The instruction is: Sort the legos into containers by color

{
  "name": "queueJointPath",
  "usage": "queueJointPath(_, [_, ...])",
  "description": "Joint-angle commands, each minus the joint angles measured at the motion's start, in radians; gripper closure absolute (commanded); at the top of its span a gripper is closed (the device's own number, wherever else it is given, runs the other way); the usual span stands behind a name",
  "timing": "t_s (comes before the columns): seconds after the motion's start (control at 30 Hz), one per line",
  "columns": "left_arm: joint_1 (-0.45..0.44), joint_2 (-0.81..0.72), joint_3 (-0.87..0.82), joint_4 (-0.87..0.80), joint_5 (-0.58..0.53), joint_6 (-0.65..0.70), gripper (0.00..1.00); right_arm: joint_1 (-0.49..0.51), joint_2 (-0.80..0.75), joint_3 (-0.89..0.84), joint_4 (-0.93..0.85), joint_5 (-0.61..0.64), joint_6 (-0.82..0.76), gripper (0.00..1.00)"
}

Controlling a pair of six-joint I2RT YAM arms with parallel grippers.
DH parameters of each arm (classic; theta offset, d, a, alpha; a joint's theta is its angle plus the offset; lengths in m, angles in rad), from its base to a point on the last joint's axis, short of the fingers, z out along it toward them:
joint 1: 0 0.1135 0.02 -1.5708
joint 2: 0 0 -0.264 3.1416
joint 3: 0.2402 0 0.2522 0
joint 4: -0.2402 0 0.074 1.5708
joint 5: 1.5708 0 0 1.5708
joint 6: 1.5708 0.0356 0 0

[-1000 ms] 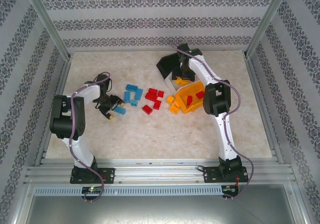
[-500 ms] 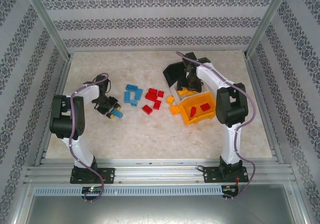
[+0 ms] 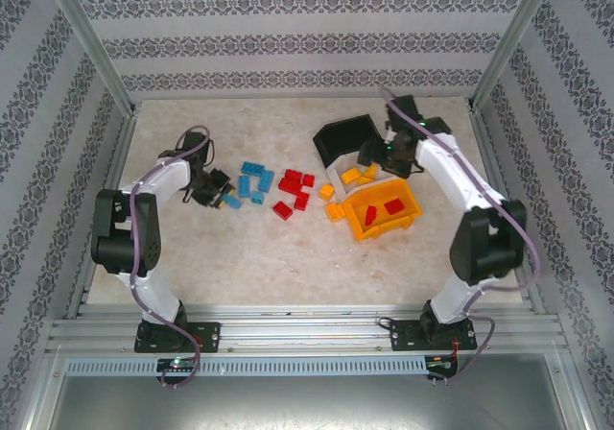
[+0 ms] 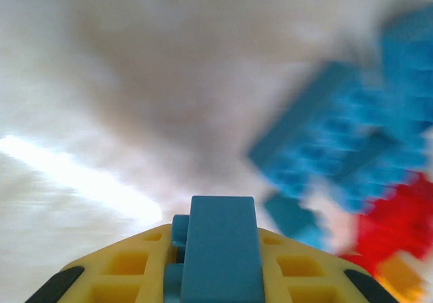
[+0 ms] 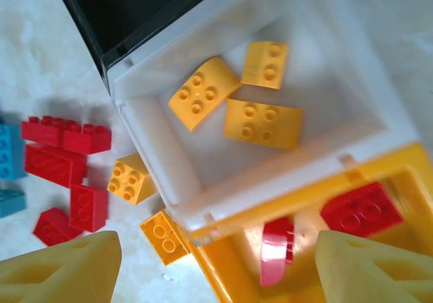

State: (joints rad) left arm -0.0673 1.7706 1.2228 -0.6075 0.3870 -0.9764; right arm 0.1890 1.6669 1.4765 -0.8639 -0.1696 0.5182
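From above, the left claw (image 3: 223, 196), open a second ago, now clenches a light blue brick (image 3: 234, 201) well left of the white bin (image 3: 338, 173), beyond the blue pile (image 3: 256, 180) and red pile (image 3: 295, 188). The bin row has slid and turned slightly, and the right claw (image 3: 382, 156) hovers over the white bin as its arm swings outward. At the left wrist, that brick stands pinched between the yellow fingers (image 4: 128, 272); the blurred blue shapes beyond are probably the pile. At the right wrist, the right claw is released and empty above the white bin, which holds three yellow bricks (image 5: 262, 122). The adjoining orange bin (image 5: 223, 283) holds two red bricks (image 5: 358, 208), and two loose yellow bricks (image 5: 132, 178) lie on the surface (image 5: 40, 59) just outside the white bin's wall. Blue sorting is beginning, likely bound for the black bin (image 3: 345, 134) joined to the white bin's other side.
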Motion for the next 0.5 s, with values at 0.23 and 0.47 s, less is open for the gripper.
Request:
queueJointPath(0.23, [-0.237,0.402,0.558,0.376,0.131,-0.311,0.88,-0.092,-0.161,-0.16,0.008,-0.159,0.079,0.24])
queueJointPath(0.47, [-0.341,0.791,1.123,0.317,0.141,-0.401,0.87,-0.094,-0.219,-0.213,0.019,-0.181,0.085,0.24])
